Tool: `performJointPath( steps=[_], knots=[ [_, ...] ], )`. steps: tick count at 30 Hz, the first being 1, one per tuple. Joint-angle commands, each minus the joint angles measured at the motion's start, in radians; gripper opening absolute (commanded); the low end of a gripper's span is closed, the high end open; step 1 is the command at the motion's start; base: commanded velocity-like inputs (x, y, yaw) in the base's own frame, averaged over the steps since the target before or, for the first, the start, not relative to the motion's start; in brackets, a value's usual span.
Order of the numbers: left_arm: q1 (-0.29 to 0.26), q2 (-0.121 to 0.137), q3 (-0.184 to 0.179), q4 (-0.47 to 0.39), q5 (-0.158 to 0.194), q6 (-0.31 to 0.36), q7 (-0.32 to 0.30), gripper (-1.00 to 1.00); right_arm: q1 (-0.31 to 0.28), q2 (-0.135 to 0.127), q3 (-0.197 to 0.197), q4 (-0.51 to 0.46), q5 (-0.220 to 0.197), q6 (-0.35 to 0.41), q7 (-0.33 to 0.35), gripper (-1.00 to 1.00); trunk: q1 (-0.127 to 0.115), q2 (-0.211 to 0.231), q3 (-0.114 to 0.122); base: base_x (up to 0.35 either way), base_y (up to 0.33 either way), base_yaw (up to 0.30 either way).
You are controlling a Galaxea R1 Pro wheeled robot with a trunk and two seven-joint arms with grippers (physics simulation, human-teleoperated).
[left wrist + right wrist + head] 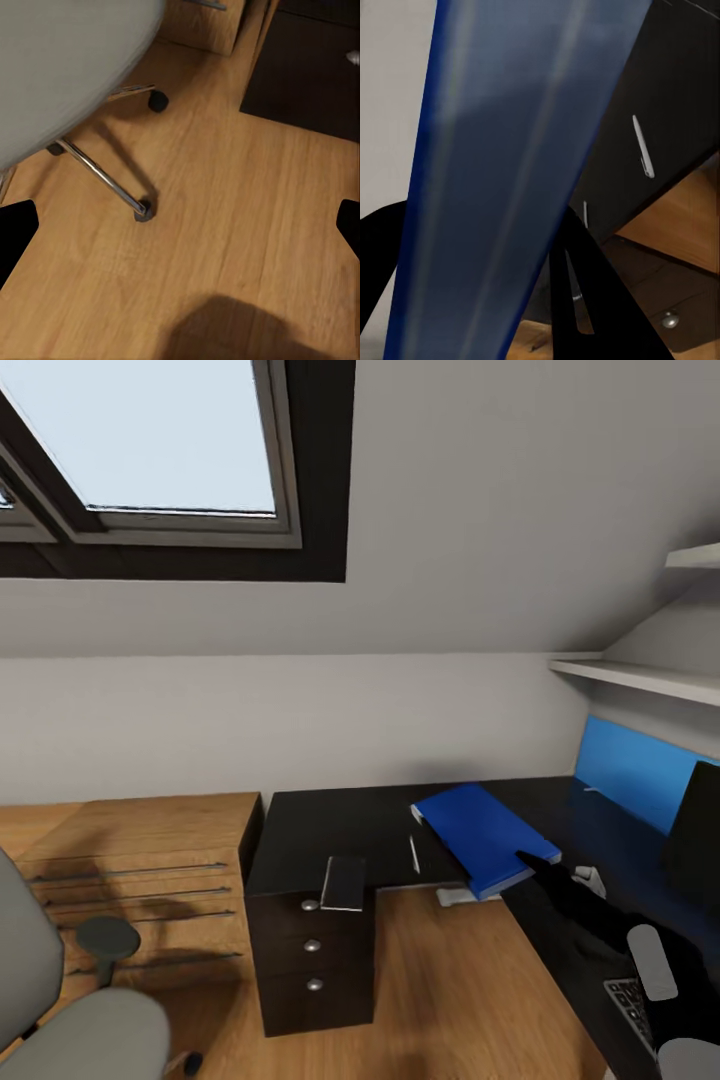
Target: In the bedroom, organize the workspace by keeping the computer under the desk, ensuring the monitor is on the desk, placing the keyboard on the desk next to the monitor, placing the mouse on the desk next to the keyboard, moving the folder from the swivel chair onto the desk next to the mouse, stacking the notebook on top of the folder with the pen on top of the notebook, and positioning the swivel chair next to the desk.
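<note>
The bright blue folder (480, 832) lies slanted over the inner corner of the glossy black desk (340, 822), its near corner past the edge. My right gripper (537, 858) is shut on the folder's near edge; the right wrist view has the folder (510, 165) between the two black fingers (589, 300). The thin pale pen (414, 853) (643, 146) lies on the desk just left of the folder. Above the drawer unit (312, 960) rests the small black notebook (344, 882). The monitor (700, 840) stands at the far right. My left gripper (180, 229) hangs open over the floor beside the swivel chair (67, 67).
The grey swivel chair (60, 1000) is at the lower left, in front of a light wooden dresser (140, 860). Its chrome legs and castors (142, 210) spread over the wooden floor (247, 210). A blue wall panel (630, 765) and white shelves (650, 680) sit above the desk's right wing.
</note>
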Motion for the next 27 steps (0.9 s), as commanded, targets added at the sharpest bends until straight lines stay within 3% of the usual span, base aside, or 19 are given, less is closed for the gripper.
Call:
performJointPath(
  steps=[1, 18, 27],
  knots=[
    [0.0, 0.0, 0.004, 0.0, -0.006, -0.002, 0.003, 1.0, -0.001, 0.0, -0.002, 0.0, -0.003, 0.007, 0.003, -1.0, 0.0, -0.001, -0.002, 0.0, 0.0, -0.263],
    [-0.001, -0.001, 0.004, 0.0, -0.006, -0.004, 0.003, 1.0, -0.001, 0.0, -0.002, 0.0, -0.003, 0.007, 0.004, -1.0, 0.0, -0.001, -0.002, 0.0, 0.0, -0.227],
    [-0.001, -0.002, 0.004, 0.0, -0.007, -0.005, 0.002, 1.0, -0.001, 0.002, -0.002, 0.001, -0.002, 0.008, 0.005, -1.0, 0.0, -0.001, -0.002, 0.0, 0.0, -0.05]
  ],
)
